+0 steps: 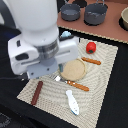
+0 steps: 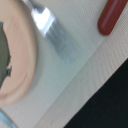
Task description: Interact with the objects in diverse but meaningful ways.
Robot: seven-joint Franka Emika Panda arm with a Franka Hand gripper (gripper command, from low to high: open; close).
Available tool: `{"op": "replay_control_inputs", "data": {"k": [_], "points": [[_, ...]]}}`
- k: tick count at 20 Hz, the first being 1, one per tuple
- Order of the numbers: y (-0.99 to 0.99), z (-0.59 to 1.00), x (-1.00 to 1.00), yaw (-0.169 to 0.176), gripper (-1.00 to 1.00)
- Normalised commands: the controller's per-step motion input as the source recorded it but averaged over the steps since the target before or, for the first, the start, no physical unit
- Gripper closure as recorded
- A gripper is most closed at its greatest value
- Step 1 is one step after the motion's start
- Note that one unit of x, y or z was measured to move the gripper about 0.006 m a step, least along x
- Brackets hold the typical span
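The red tomato-like ball [image 1: 90, 47] sits on the mat at the back. The light blue carton block [image 1: 65, 34] peeks out behind my arm. The white-and-blue fish piece [image 1: 72, 101] lies at the mat's front. The dark brown sausage stick [image 1: 37, 92] lies near the mat's edge on the exterior view's left; it also shows in the wrist view [image 2: 112, 17]. My arm's white body [image 1: 42, 50] hangs over the mat between the plate and the stick. It hides all but the tips of the gripper's fingers, and nothing shows held.
A round tan plate [image 1: 73, 69] [image 2: 17, 55] lies mid-mat. A wooden-handled fork [image 1: 75, 85] lies in front of it, its metal head in the wrist view [image 2: 57, 35]. A knife [image 1: 91, 61] lies behind the plate. Two dark pots [image 1: 95, 14] stand at the back. The striped mat [image 1: 107, 85] lies on a dark table.
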Motion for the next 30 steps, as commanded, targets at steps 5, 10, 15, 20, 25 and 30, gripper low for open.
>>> {"op": "replay_control_inputs", "data": {"k": [5, 10, 15, 20, 25, 30], "points": [[0.67, 0.31, -0.17, 0.146, -1.00], [0.56, 0.23, -0.14, 0.184, -1.00], [0.55, 0.14, -0.12, 0.187, -1.00], [0.55, 0.05, -0.13, 0.183, -1.00], [0.63, 0.03, -0.15, 0.145, -1.00], [0.58, -0.07, -0.27, 0.121, -1.00]]}}
